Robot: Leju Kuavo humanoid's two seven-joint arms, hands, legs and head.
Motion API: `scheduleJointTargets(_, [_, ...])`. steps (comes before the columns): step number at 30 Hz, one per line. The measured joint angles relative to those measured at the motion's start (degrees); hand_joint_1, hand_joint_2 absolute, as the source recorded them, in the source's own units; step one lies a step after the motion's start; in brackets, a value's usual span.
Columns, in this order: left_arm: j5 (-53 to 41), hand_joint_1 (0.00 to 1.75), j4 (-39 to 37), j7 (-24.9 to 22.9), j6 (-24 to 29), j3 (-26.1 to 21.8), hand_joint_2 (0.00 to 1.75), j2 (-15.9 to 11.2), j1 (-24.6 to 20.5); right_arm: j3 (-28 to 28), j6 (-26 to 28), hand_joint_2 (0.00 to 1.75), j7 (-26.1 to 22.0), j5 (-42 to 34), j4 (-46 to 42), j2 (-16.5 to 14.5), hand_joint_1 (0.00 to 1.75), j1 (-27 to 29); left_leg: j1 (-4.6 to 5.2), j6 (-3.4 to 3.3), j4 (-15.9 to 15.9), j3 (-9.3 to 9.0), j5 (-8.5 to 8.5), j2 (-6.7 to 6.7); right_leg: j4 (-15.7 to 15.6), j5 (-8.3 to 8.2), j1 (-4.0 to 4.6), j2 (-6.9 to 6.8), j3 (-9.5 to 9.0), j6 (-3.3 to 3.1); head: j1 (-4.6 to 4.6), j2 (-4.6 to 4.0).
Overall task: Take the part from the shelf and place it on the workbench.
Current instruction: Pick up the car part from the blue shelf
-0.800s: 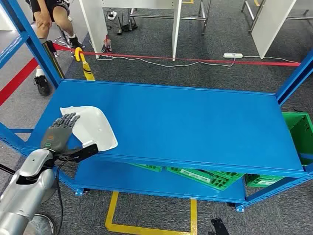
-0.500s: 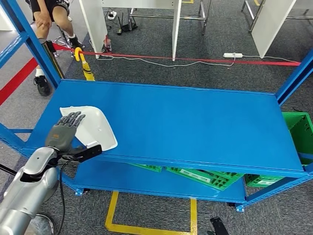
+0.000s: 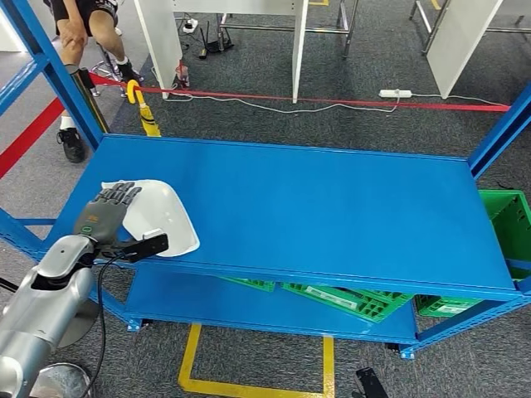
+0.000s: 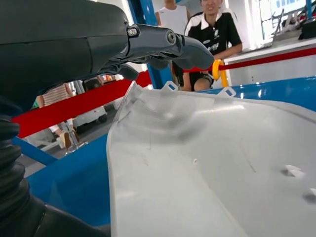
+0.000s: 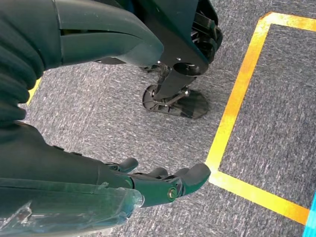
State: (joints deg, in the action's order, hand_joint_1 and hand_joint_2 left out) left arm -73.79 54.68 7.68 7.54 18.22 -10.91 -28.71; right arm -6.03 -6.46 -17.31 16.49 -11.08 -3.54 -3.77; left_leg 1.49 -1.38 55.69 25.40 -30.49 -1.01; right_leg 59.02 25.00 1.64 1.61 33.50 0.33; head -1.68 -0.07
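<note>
One white part (image 3: 157, 217) lies on the blue shelf (image 3: 313, 207) under the left hand (image 3: 106, 211), fingers spread, nothing grasped.

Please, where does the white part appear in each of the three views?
Head view: the white part lies at the left end of the blue shelf, under the left hand.
Left wrist view: it spreads across most of the picture.
Right wrist view: not in it.
Shared landmark: the blue shelf.
</note>
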Motion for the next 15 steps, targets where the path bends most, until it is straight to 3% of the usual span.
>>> scheduleJointTargets(8, [0.0,0.01,-2.3,0.0,-0.3,0.1,1.75,-0.2,-1.5,0.0,-0.1,1.75,0.0,0.1,0.0,0.0,0.0,0.0,0.0,0.0,0.0,0.0,0.0,0.0,0.0,0.0,-0.01,0.0,-0.01,0.0,0.0,0.0])
scheduleJointTargets(9, [0.0,0.09,-2.4,-0.1,-0.3,0.1,1.75,-0.2,-1.6,0.0,-0.1,1.75,0.0,0.2,0.0,0.0,0.0,0.0,0.0,0.0,0.0,-0.01,0.0,0.0,0.0,0.0,-0.01,0.0,-0.01,0.0,0.0,0.0])
scheduleJointTargets(11, [0.0,0.57,-2.9,-0.3,-0.3,0.2,1.75,-0.2,-1.9,0.0,-0.1,1.75,0.0,0.2,0.0,0.0,0.0,0.0,0.0,0.0,0.0,-0.01,0.0,0.0,0.0,0.0,-0.01,0.0,-0.01,0.0,0.01,0.0])
scheduleJointTargets(13, [0.0,1.24,-3.5,-0.5,-0.3,0.2,1.75,-0.2,-2.1,0.0,-0.2,1.75,0.1,0.3,0.0,0.0,0.0,0.0,0.0,0.0,0.0,-0.01,0.0,0.0,0.0,0.0,0.0,0.0,-0.01,0.0,0.0,0.0])
scheduleJointTargets(15, [-0.1,1.64,-4.2,-0.8,-0.1,0.2,1.75,-0.2,-2.2,0.0,-0.2,1.75,0.1,0.5,0.0,0.0,0.0,0.1,0.0,0.0,0.0,-0.01,0.0,0.0,0.0,0.0,0.0,0.01,0.0,0.0,-0.01,0.0])
